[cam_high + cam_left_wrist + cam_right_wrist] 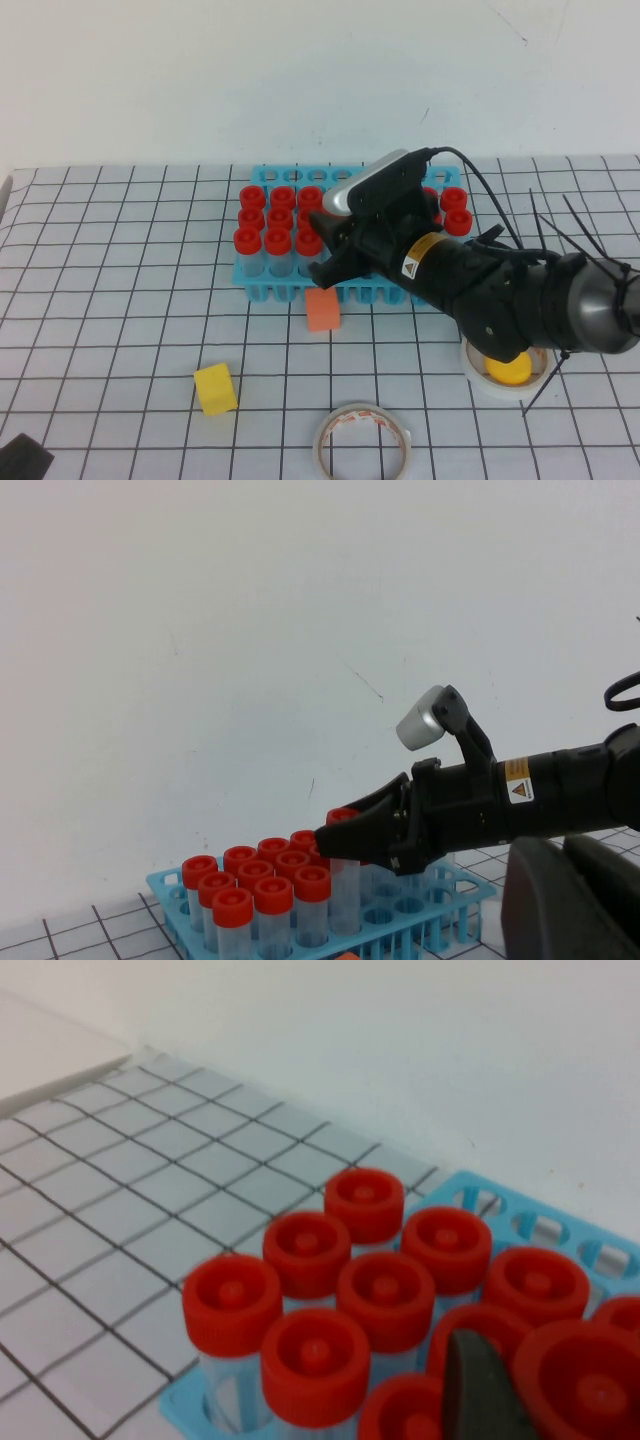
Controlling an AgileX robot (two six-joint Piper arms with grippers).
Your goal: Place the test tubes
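Right gripper [322, 243] is out over the blue rack [262, 285], and it is clamped on a test tube [343, 890], pinching it just under the red cap. The tube hangs upright below the fingertips. Its cap sits higher than the caps beside it. Whether its lower end has entered a hole, I cannot tell.

Just beyond the gripper's tip, on the robot's left of it, stands a block of red-capped tubes [277, 218] packed tight in the rack. In the right wrist view those caps crowd right under the gripper, touching row on row. More capped tubes [455, 210] stand on the gripper's other side, at the rack's far right end. Open holes of the rack lie below the arm.

Under the gripper and a touch nearer the robot, an orange cube [322, 310] sits on the desk [120, 300], just beside the rack's front wall. A yellow cube [215, 389] lies farther out on the left, well apart. A roll of tape [364, 445] rests near the desk's front edge. A second white ring [478, 380] with something yellow inside it sits beneath the right arm.

Left gripper [565, 905] is closed on nothing, held well away from the rack on the robot's left.
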